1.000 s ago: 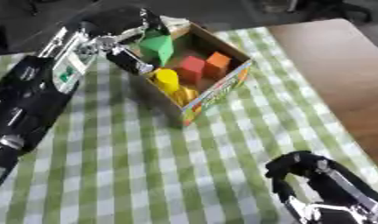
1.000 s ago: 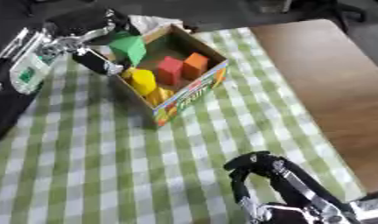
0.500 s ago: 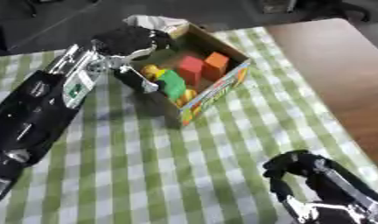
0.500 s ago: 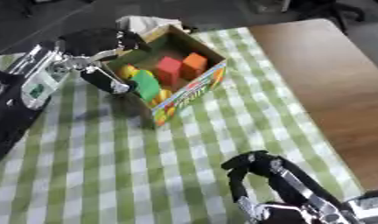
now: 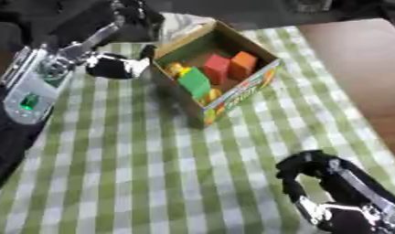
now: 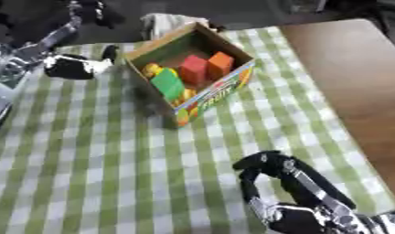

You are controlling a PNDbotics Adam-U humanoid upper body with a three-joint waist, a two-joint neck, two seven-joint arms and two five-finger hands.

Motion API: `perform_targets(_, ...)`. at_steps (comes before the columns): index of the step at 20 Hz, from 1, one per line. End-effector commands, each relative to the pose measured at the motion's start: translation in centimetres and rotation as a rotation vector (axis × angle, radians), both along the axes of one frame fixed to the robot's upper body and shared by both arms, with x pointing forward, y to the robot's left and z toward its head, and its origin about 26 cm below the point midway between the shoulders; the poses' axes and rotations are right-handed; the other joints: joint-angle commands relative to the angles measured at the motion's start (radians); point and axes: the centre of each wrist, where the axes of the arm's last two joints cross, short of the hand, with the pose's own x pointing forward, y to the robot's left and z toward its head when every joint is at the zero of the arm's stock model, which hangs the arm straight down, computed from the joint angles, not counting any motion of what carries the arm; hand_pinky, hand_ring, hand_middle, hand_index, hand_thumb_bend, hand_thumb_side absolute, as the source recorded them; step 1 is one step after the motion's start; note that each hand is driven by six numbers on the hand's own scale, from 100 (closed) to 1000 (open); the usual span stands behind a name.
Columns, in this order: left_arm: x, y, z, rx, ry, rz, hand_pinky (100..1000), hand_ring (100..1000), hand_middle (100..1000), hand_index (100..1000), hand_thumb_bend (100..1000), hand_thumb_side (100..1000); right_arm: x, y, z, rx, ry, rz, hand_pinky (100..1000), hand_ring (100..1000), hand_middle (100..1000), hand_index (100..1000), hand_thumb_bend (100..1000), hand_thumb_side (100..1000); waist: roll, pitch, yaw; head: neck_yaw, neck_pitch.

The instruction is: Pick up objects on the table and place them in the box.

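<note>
Blocks sit in the box [image 5: 215,68]; none visible on the counter [image 5: 136,173]. Left hand [image 5: 125,34] empty, fingers relaxed; right hand [image 5: 312,176] curled, idle.

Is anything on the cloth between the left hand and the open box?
Nothing visible. The left hand sits just left of the box, with only bare checkered cloth between them. The green block lies inside already.

Wooden table [image 5: 369,68] — green-checked cloth [image 5: 145,173] over it, open box [image 5: 213,68] on top.
</note>
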Motion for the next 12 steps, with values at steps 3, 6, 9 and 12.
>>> perform_targets(3, -3.9, 0.9, -0.2, -0.277, 0.009, -0.011, 685, 675, 667, 823, 100, 421, 0.0, -0.6, 0.3, -0.012, -0.019, -0.026, 681, 480, 488, 722, 100, 204, -0.006, -0.012, 0.018, -0.005, 0.006)
perform_targets(6, -4.7, 1.3, -3.1, -0.379, 0.078, 0.005, 676, 667, 654, 816, 100, 474, 0.0, -0.6, 0.4, 0.004, -0.021, -0.048, 679, 481, 491, 722, 100, 205, -0.009, -0.011, 0.026, -0.004, 0.006)
perform_targets(9, -5.4, 1.1, -5.8, -0.491, 0.155, 0.037, 663, 651, 632, 803, 100, 518, 0.0, -0.6, 0.4, 0.018, -0.021, -0.071, 678, 481, 492, 723, 100, 205, -0.012, -0.011, 0.033, 0.000, 0.006)
perform_targets(12, -6.2, 0.3, -8.2, -0.590, 0.259, 0.060, 658, 647, 626, 800, 100, 608, 0.0, -0.6, 0.4, 0.036, -0.018, -0.097, 678, 482, 493, 723, 100, 208, -0.016, -0.016, 0.038, 0.001, 0.006)
